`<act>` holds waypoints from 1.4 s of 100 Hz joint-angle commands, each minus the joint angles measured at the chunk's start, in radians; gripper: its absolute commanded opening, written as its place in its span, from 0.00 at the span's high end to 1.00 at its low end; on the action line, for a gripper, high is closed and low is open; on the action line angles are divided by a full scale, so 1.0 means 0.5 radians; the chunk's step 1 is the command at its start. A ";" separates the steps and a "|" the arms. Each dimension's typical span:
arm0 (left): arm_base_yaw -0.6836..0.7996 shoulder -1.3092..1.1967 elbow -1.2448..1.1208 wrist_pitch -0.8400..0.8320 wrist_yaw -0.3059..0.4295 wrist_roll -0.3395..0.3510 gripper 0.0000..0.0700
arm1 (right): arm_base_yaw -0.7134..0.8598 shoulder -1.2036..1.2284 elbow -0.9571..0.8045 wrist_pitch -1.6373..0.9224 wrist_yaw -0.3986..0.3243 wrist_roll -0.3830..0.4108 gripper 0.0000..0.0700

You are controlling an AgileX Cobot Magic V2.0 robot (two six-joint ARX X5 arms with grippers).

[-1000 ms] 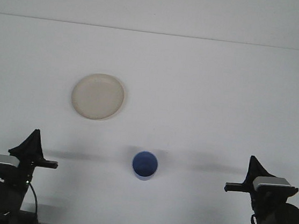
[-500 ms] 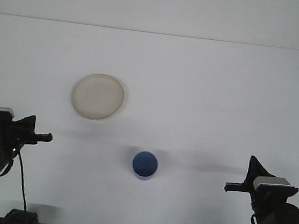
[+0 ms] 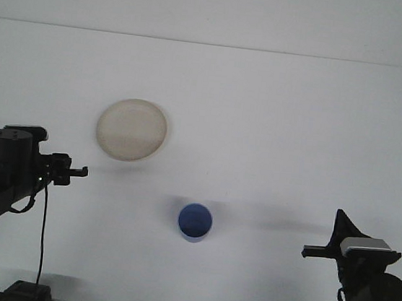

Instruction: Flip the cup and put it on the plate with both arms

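Observation:
A cream round plate (image 3: pixel 131 129) lies on the white table, left of centre. A small blue cup (image 3: pixel 195 222) stands on the table nearer to me, close to the middle; from here I cannot tell whether its mouth faces up or down. My left gripper (image 3: pixel 75 172) is raised at the left edge, pointing right, below and left of the plate and well apart from the cup. My right gripper (image 3: pixel 326 248) is held well above the table at the right front, far from the cup. Neither gripper holds anything.
The white table (image 3: pixel 283 131) runs back to a pale wall. The left arm's black body and a hanging cable (image 3: pixel 42 227) fill the left front corner. The right arm's base (image 3: pixel 373 294) sits in the right front corner.
My left arm has turned and moved a little forward and to the right, toward the plate's side of the table. The right arm, cup and plate have not moved.

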 commanded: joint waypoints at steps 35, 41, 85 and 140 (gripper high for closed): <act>-0.183 0.069 0.056 -0.007 0.344 -0.030 0.33 | 0.000 0.006 0.018 0.017 0.005 0.006 1.00; -0.291 0.124 0.075 -0.007 0.357 -0.060 0.33 | 0.000 0.006 0.018 0.017 0.004 0.007 1.00; -1.054 0.806 0.443 0.045 0.356 -0.098 0.33 | 0.000 0.006 0.018 0.017 0.004 0.007 1.00; -1.421 1.186 0.477 0.054 0.329 -0.037 0.33 | 0.000 0.006 0.018 0.017 0.004 0.007 1.00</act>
